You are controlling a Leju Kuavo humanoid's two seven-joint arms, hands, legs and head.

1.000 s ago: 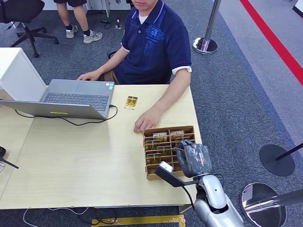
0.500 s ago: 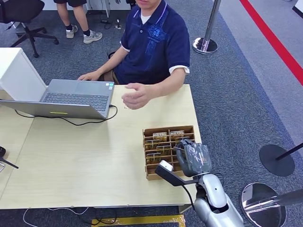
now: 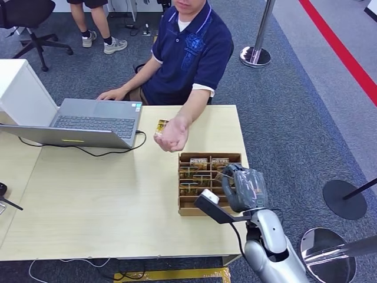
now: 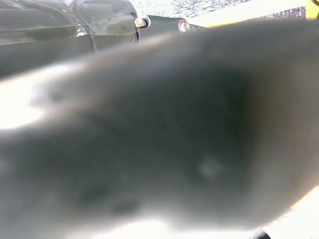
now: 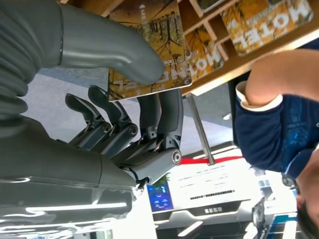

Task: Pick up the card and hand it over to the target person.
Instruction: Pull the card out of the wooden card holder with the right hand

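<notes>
My right hand (image 3: 243, 188) hangs over the right side of a wooden card box (image 3: 195, 210) on the table. Seen from the right wrist, its thumb (image 5: 112, 50) presses a yellow HOTEL card (image 5: 163, 27) against the dark fingers (image 5: 165, 119) behind it, just above the box's compartments (image 5: 240, 56). More HOTEL cards stand in the box. The person in a dark blue shirt (image 3: 191, 56) sits across the table and holds one hand (image 3: 172, 134) out, palm up, a little beyond the box. The left wrist view is a blurred grey mass (image 4: 158, 129), so I cannot read the left hand.
Another card (image 3: 160, 125) lies on the table by the person's outstretched hand. An open laptop (image 3: 93, 122) with a black cable (image 3: 111, 152) sits at the far left. Stanchion bases (image 3: 254, 56) (image 3: 327, 253) stand on the carpet to the right.
The person's hand left the table beside the box, swung over towards the laptop and now lies palm up beyond the box. The box sits squarer; my right hand has barely moved.
</notes>
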